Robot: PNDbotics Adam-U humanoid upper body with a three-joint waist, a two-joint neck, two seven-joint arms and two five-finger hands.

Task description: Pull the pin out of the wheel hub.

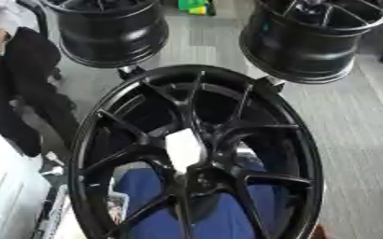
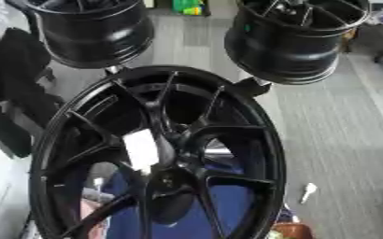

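Wheel hub: a large black spoked wheel [image 1: 196, 154] fills the near middle of both views, standing tilted with its face toward the camera; the spokes meet at a dark centre boss.
Pin: a white, flat-looking piece [image 1: 185, 150] sits just above the centre boss, against the spokes. It is the only thing here that could be the pin, though its shape is too blurred to be sure.
Hands: neither robot hand shows in either view, so whether their fingers are spread, pressed together or pinching cannot be told.
How the pin will handle: judged light and stiff, small beside the wheel. It probably slides out along its own axis, so a straight pull away from the wheel face seems better than a sideways tug.
Where to take hold: the upper end of the white piece, which stands free of the spokes, looks like the easiest place for a pinch.
How the wheel will handle: judged heavy and rigid, with a smooth glossy finish; it should stay put during a pull.
Risk: the spokes crowd the centre, so fingers could catch between them.
Other wheels: two more black wheels stand far left [image 1: 106, 29] and far right [image 1: 317, 37], well apart from the pin.
Containers: a reddish-brown one shows at the bottom edge, right of the wheel.
Floor: grey planks [image 2: 342, 135], with a small white scrap [image 2: 308, 191] lying near right.
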